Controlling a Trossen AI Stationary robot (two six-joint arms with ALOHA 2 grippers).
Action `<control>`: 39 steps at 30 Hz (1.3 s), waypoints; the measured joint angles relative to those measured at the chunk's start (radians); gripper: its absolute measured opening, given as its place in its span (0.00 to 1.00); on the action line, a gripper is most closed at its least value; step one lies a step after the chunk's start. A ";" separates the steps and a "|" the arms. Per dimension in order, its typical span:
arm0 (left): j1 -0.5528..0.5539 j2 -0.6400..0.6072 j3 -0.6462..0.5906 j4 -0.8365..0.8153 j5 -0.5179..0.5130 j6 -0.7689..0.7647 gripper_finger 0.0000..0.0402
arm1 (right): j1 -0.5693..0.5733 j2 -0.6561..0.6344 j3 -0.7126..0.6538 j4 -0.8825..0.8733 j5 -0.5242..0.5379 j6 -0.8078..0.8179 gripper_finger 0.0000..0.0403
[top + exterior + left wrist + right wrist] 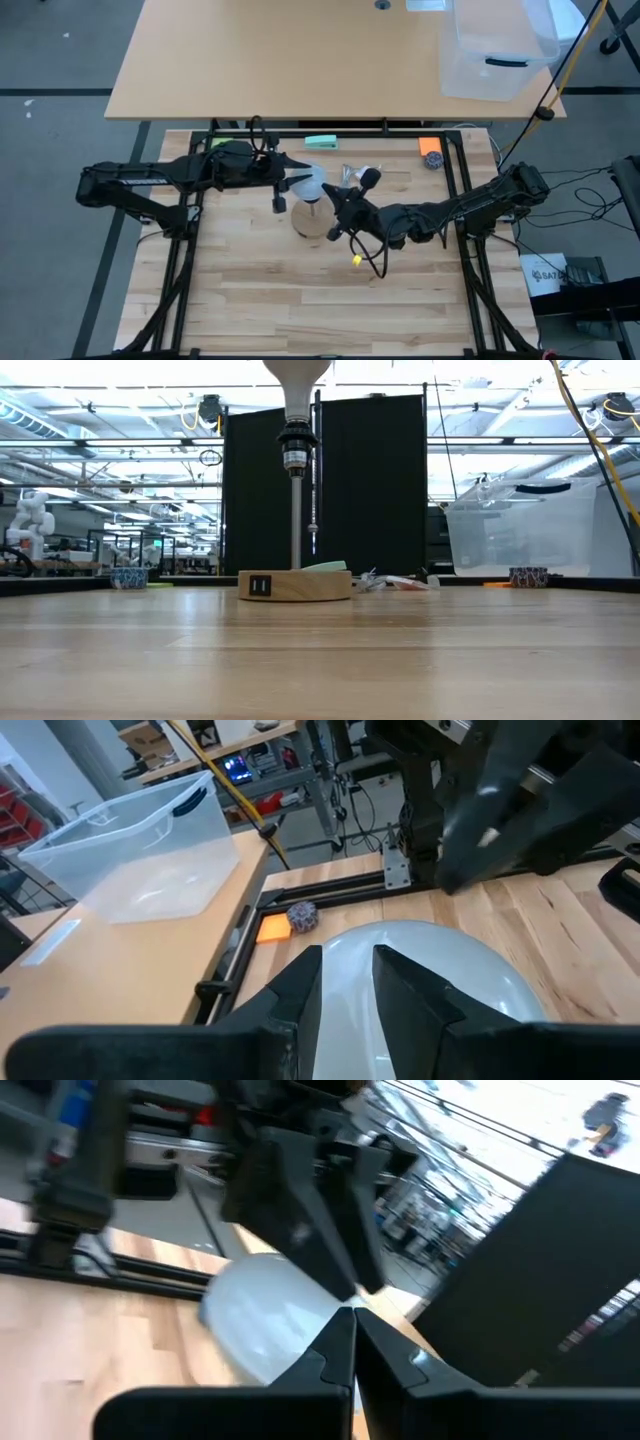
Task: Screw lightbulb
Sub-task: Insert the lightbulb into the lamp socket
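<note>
The bulb (312, 181) is sitting in the socket atop the lamp base (295, 585). The left jaws (346, 982) are at its globe, slightly parted; right jaws (352, 1342) closed nearby. Loose contact risks slipping, leaving it unscrewed.

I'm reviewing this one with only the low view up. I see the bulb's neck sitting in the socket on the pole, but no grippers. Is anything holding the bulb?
Observer: The left gripper is at the lightbulb, one finger at the left edge of the globe and the other in front of it in its wrist view.
Operator: And the other arm?
Observer: The right gripper sits just beside the lightbulb on the opposite side, fingers shut, holding nothing.
Operator: Anything else near the wooden base?
Observer: From above, a green pad and an orange block lie along the table's far edge, apart from the base.
</note>
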 joint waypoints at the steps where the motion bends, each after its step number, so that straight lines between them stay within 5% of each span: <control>1: 0.000 -0.002 0.000 -0.003 0.000 0.001 0.24 | 0.000 0.000 0.000 -0.003 -0.025 0.005 0.00; 6: 0.000 -0.003 0.000 -0.007 0.000 0.003 0.24 | -0.003 0.000 0.000 -0.014 -0.092 0.025 0.00; 28: 0.000 -0.004 0.001 0.006 -0.001 0.000 0.25 | -0.068 0.000 0.000 -0.040 -0.092 0.029 0.00; 39: 0.000 -0.012 0.001 0.051 -0.002 0.016 0.46 | -0.068 0.000 0.000 -0.040 -0.091 0.029 0.00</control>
